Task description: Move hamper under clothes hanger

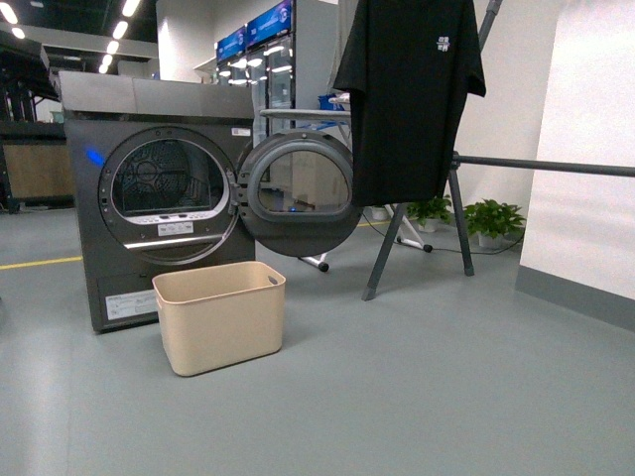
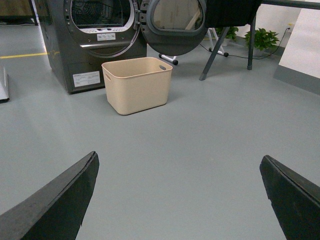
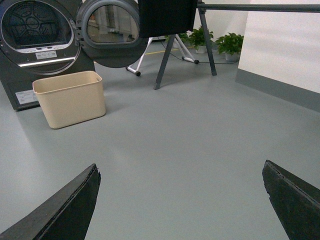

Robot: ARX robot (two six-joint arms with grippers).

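Observation:
The beige hamper (image 1: pixel 220 317) stands empty on the grey floor, right in front of the dryer and left of the clothes hanger (image 1: pixel 556 166). The hanger's horizontal bar runs to the right, and a black T-shirt (image 1: pixel 412 94) hangs at its left end above the slanted legs. The hamper also shows in the left wrist view (image 2: pixel 137 85) and the right wrist view (image 3: pixel 70 98), and the hanger bar shows in the right wrist view (image 3: pixel 257 7). My left gripper (image 2: pixel 180 165) and right gripper (image 3: pixel 181 172) are open and empty, well short of the hamper. Neither arm shows in the front view.
A dark grey dryer (image 1: pixel 149 203) stands at the left with its round door (image 1: pixel 301 193) swung open towards the hanger. A white wall (image 1: pixel 595 149) runs along the right. Potted plants (image 1: pixel 493 220) stand at the back. A yellow line (image 1: pixel 40 263) marks the floor at far left.

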